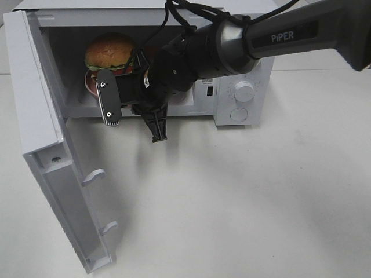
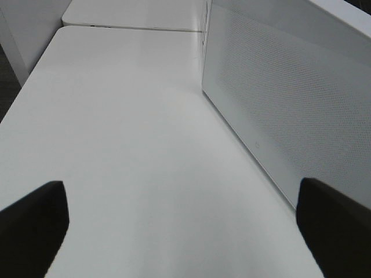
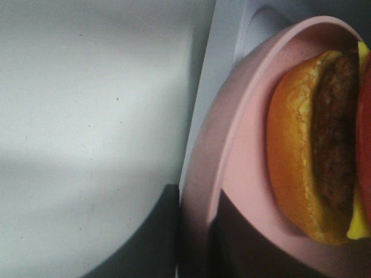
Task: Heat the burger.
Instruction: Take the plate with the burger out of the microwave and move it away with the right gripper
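The burger (image 1: 110,52) with its golden bun sits on a round pink plate (image 1: 90,83) inside the open white microwave (image 1: 243,110). In the right wrist view the burger (image 3: 313,168) and the plate's rim (image 3: 214,168) fill the right side of the picture at close range. My right gripper (image 1: 103,87) reaches across into the microwave's mouth. Its dark jaws meet at the rim, so it is shut on the plate (image 3: 194,249). My left gripper (image 2: 185,231) stays out of the exterior view. It hangs open over bare table with nothing between its fingers (image 2: 35,226).
The microwave door (image 1: 52,168) swings out to the front left, and its meshed panel (image 2: 284,98) stands close beside my left gripper. Control knobs (image 1: 244,91) are on the microwave's right. White table (image 1: 243,202) spreads in front.
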You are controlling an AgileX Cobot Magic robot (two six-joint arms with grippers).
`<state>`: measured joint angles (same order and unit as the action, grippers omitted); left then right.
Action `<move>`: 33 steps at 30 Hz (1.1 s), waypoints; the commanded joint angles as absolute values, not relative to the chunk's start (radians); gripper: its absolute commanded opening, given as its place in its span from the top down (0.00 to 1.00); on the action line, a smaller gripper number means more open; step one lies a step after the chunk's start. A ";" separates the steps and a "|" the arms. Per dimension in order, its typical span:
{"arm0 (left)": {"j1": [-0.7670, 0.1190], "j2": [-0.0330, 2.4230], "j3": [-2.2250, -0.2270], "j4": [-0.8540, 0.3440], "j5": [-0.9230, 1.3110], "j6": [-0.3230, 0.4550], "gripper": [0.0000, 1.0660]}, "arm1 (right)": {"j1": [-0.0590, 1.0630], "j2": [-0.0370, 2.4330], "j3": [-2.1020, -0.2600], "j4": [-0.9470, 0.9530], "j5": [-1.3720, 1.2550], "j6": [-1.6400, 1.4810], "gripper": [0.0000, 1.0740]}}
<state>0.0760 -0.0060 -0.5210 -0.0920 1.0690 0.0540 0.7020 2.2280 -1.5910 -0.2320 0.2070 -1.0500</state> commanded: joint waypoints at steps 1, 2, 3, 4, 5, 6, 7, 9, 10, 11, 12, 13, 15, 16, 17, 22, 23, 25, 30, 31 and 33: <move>0.077 -0.021 -0.518 -0.093 1.071 0.052 0.06 | 0.713 2.160 -1.533 -0.244 0.105 -1.053 1.00; 0.077 -0.021 -0.518 -0.093 1.071 0.052 0.06 | 0.718 2.139 -1.496 -0.243 0.081 -1.053 1.00; 0.077 -0.021 -0.518 -0.093 1.071 0.052 0.06 | 0.718 2.139 -1.496 -0.243 0.081 -1.053 1.00; 0.077 -0.021 -0.518 -0.093 1.071 0.052 0.06 | 0.724 2.127 -1.476 -0.243 0.069 -1.053 1.00; 0.077 -0.021 -0.518 -0.093 1.071 0.052 0.06 | 0.724 2.127 -1.476 -0.243 0.069 -1.053 1.00; 0.077 -0.021 -0.518 -0.093 1.071 0.052 0.06 | 0.724 2.106 -1.440 -0.242 0.052 -1.053 1.00; 0.077 -0.021 -0.518 -0.093 1.071 0.052 0.06 | 0.728 2.089 -1.407 -0.242 0.041 -1.049 1.00; 0.077 -0.021 -0.518 -0.093 1.071 0.052 0.06 | 0.731 2.079 -1.390 -0.242 0.041 -1.049 1.00; 0.077 -0.021 -0.518 -0.093 1.071 0.052 0.06 | 0.731 2.079 -1.390 -0.242 0.041 -1.049 1.00; 0.077 -0.021 -0.518 -0.093 1.071 0.052 0.06 | 0.737 2.060 -1.359 -0.242 0.039 -1.049 1.00; 0.077 -0.021 -0.518 -0.093 1.071 0.052 0.06 | 0.737 2.042 -1.333 -0.242 0.039 -1.049 1.00; 0.077 -0.021 -0.518 -0.093 1.071 0.052 0.06 | 0.737 2.042 -1.333 -0.242 0.039 -1.049 1.00; 0.077 -0.021 -0.518 -0.093 1.071 0.052 0.06 | 0.743 2.018 -1.297 -0.242 0.039 -1.048 1.00; 0.077 -0.021 -0.518 -0.093 1.071 0.052 0.06 | 0.743 2.018 -1.297 -0.242 0.039 -1.048 1.00; 0.077 -0.021 -0.518 -0.093 1.071 0.052 0.06 | 0.747 1.999 -1.272 -0.242 0.039 -1.048 1.00; 0.077 -0.021 -0.518 -0.093 1.071 0.052 0.06 | 0.752 1.958 -1.209 -0.242 0.000 -1.045 1.00; 0.077 -0.021 -0.518 -0.093 1.071 0.052 0.06 | 0.760 1.938 -1.174 -0.242 -0.020 -1.045 1.00; 0.077 -0.021 -0.518 -0.093 1.071 0.052 0.06 | 0.759 1.914 -1.139 -0.242 -0.039 -1.045 1.00; 0.077 -0.021 -0.518 -0.093 1.071 0.052 0.06 | 0.759 1.856 -1.059 -0.241 -0.065 -1.045 1.00; 0.077 -0.021 -0.518 -0.093 1.071 0.052 0.06 | 0.759 1.856 -1.059 -0.241 -0.065 -1.045 1.00; 0.077 -0.021 -0.518 -0.093 1.071 0.052 0.06 | 0.759 1.833 -1.031 -0.241 -0.065 -1.045 1.00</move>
